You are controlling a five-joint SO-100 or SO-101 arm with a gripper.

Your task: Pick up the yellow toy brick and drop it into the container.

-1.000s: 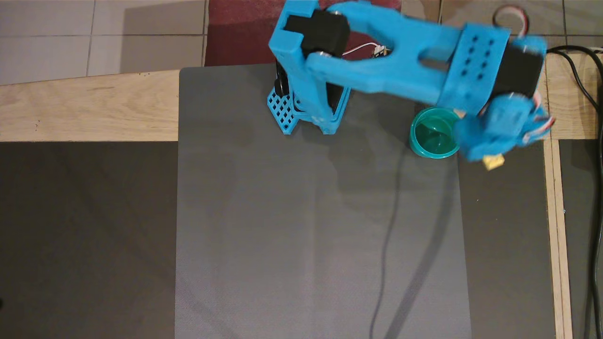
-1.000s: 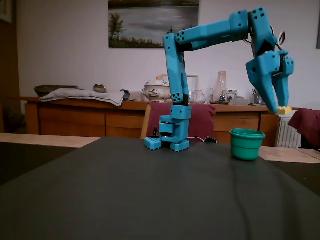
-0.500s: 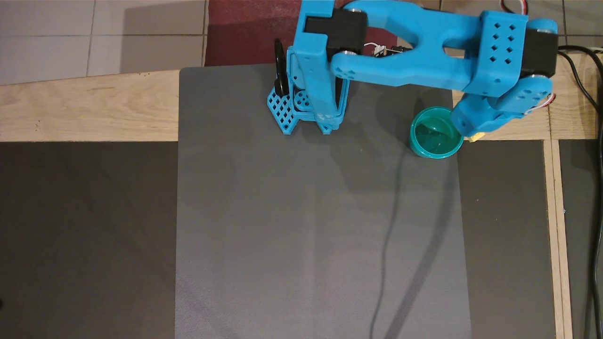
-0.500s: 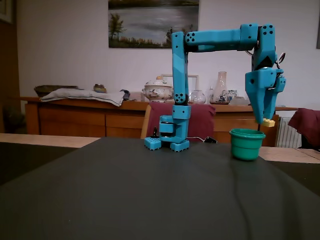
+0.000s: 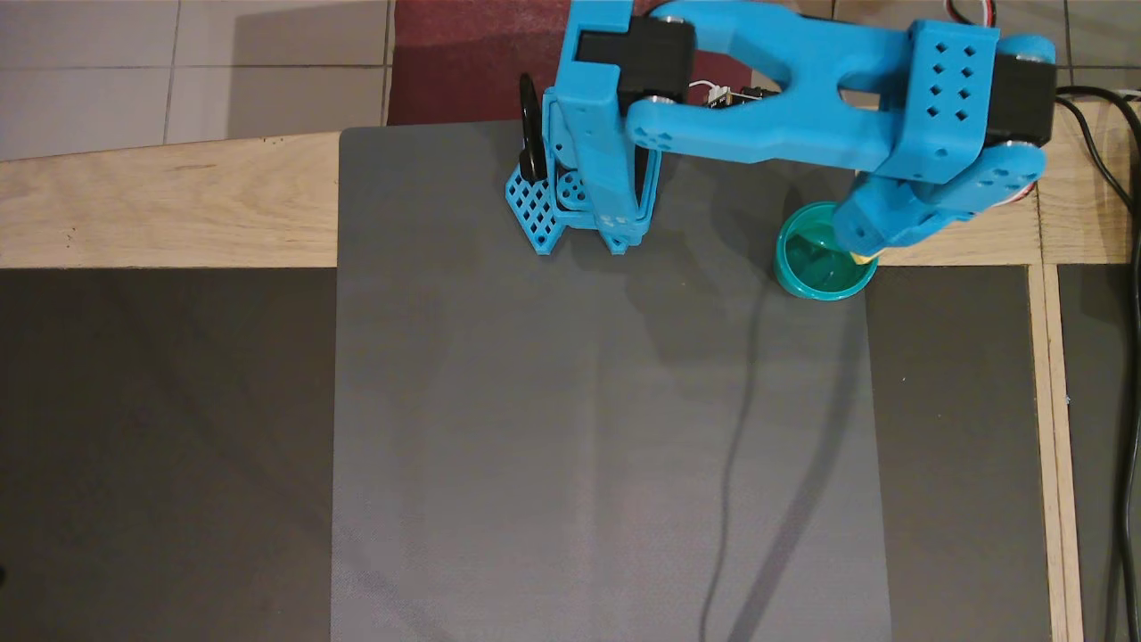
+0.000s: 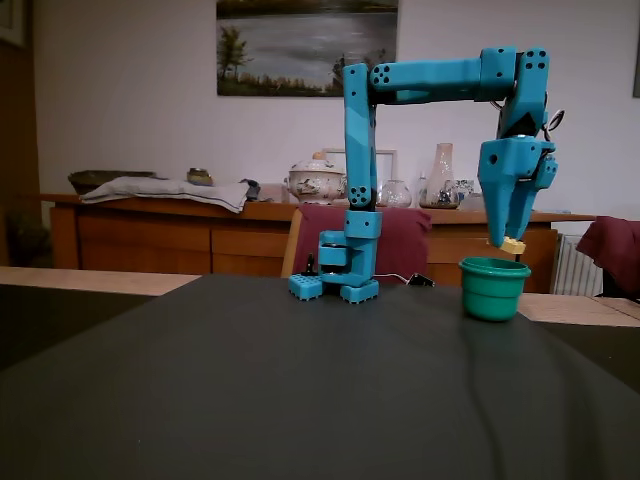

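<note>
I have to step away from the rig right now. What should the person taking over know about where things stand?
Gripper: shut on the yellow toy brick, pointing down, held in the air.
Brick: just above the rim of the container; in the overhead view it shows over the cup's right edge, not its middle.
Container: upright on the grey mat, to the right of the arm's base in both views.
Done: pick-up and carry.
Left: probably centre over the cup, then open to drop.

Gripper (image 5: 863,256): pointed down over the container's right rim, clamped on the yellow toy brick.
Yellow toy brick (image 5: 863,258): plainly visible at the gripper tip.
Container (image 5: 807,278): directly beneath the gripper, on the grey mat (image 5: 535,446).
</note>
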